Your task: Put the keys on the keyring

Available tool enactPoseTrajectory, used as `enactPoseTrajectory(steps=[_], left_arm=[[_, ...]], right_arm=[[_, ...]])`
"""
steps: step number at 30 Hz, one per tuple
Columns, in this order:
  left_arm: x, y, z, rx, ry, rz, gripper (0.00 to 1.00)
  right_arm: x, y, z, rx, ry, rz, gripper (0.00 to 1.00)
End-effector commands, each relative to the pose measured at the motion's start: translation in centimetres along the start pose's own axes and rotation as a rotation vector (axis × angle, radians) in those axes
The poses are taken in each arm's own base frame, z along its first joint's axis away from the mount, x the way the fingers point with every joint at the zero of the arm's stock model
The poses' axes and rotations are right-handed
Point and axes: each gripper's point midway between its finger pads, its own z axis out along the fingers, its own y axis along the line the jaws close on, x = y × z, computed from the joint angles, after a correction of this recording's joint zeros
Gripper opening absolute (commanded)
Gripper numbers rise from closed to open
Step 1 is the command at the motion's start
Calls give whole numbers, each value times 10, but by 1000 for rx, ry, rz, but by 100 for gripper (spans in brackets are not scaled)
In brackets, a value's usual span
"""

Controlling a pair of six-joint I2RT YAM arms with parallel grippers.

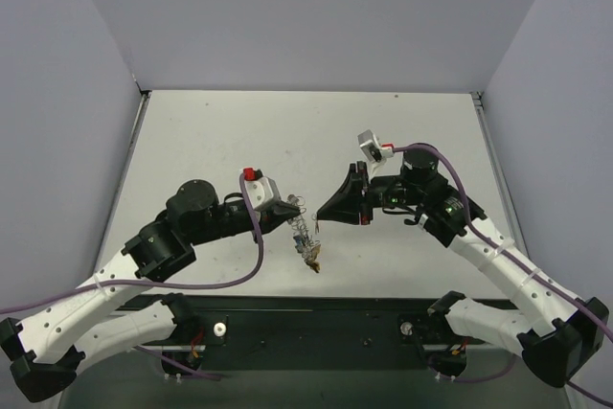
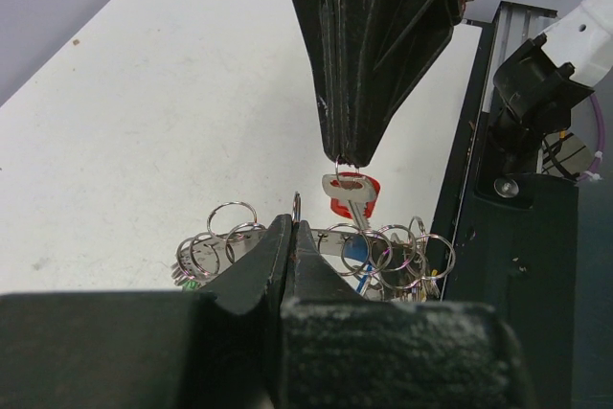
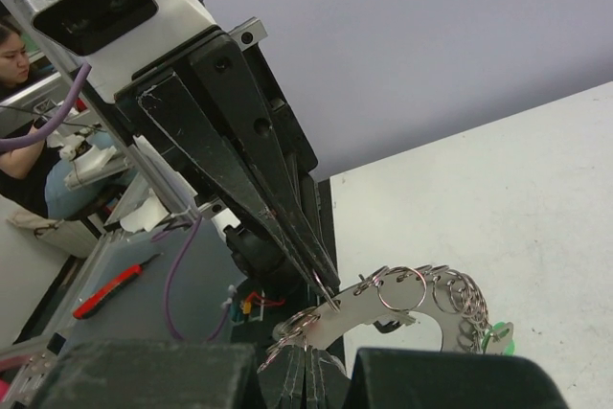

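Observation:
The keyring (image 1: 303, 234) is a curved silvery band (image 3: 436, 318) strung with many small wire rings. It hangs above the table's near middle from my left gripper (image 1: 289, 208), which is shut on one small ring (image 2: 297, 204). Blue-headed keys (image 2: 356, 254) and a green one (image 2: 188, 281) dangle from the keyring (image 2: 383, 242). My right gripper (image 1: 320, 224) is shut on a red-headed key (image 2: 354, 196), holding it by its top just above the band. In the right wrist view, the left gripper (image 3: 329, 298) pinches a ring partway along the band. The red key is hidden there.
The black base rail (image 1: 306, 318) runs along the near table edge, just below the hanging keys. Grey walls close in the white table (image 1: 239, 131) on three sides. The right arm's base (image 2: 533, 93) stands beside the rail.

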Motion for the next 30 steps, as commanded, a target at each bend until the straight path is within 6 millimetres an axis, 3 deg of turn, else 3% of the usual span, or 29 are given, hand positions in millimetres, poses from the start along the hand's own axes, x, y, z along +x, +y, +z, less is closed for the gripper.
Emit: enactPoseTrajectory(steps=[1, 10, 30], left_arm=[[-33, -1, -4, -1, -115, 49, 0], [-31, -1, 0, 5, -96, 32, 0], [-35, -1, -3, 0, -110, 23, 0]], right_arm=[[-28, 9, 3, -29, -53, -134, 0], [-30, 9, 9, -21, -64, -167, 0], [-25, -16, 16, 127, -82, -198, 0]])
